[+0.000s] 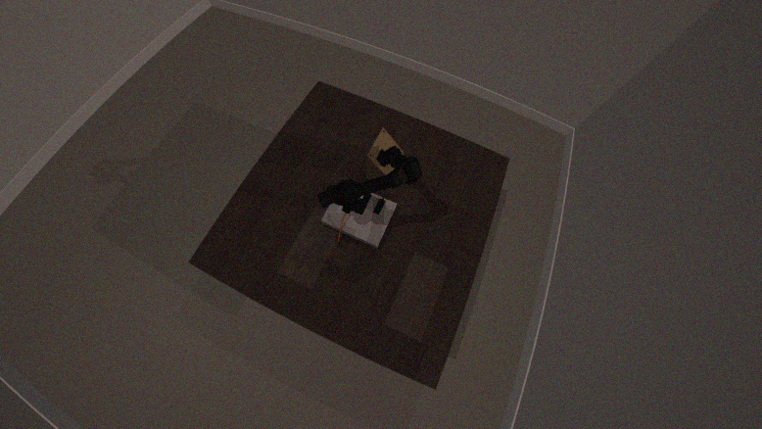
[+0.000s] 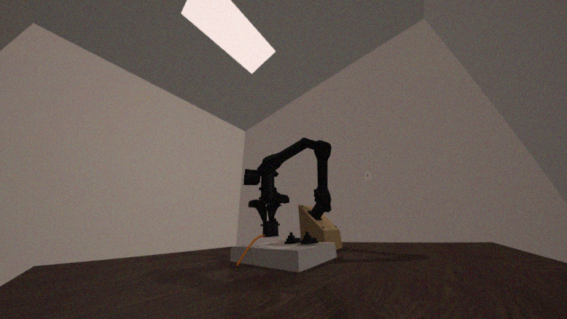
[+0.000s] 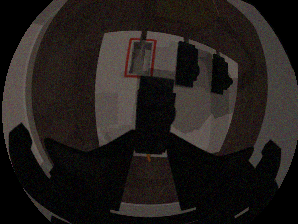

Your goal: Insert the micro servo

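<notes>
Dark brown wood carries the white block-shaped deck (image 1: 356,230) (image 2: 265,253) (image 3: 112,85); just above it, my black two-fingered tool (image 1: 349,205) (image 2: 270,218) (image 3: 150,135) pinches the black micro servo (image 2: 270,229) (image 3: 156,112), outside the red-outlined pocket (image 3: 140,58).

You look steeply down from high and far off in the top view, and low across the desk (image 1: 341,314) (image 2: 396,281) in the exterior. Your wrist view peers closely past the claw (image 1: 353,210) (image 2: 270,221) (image 3: 152,145); all three share the white deck (image 1: 362,230) (image 2: 270,255) (image 3: 112,85).
</notes>
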### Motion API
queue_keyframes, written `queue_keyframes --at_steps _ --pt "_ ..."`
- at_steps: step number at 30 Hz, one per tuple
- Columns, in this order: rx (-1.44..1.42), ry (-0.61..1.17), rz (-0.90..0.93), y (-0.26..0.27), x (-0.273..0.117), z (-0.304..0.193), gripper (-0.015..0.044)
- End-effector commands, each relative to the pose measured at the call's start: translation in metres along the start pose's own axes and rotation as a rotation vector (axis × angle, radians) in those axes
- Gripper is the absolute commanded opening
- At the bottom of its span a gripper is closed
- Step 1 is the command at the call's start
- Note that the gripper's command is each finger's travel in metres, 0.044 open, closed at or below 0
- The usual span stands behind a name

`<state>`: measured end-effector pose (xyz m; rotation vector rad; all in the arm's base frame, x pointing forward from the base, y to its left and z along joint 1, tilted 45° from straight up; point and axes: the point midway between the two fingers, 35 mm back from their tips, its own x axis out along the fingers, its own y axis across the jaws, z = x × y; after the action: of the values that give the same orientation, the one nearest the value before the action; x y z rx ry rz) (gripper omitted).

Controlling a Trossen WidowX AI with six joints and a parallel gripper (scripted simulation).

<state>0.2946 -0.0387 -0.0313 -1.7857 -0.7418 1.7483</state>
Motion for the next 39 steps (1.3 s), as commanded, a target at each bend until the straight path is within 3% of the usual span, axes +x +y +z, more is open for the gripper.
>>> queue_keyframes --at_steps 1,9,39 --pt "-0.009 0.008 0.009 0.0191 -0.003 -0.0017 0.0" --pt "-0.095 0.008 0.009 0.0227 -0.0031 -0.0016 0.0" --pt "-1.137 0.002 0.013 0.0227 -0.0031 -0.0017 0.0"
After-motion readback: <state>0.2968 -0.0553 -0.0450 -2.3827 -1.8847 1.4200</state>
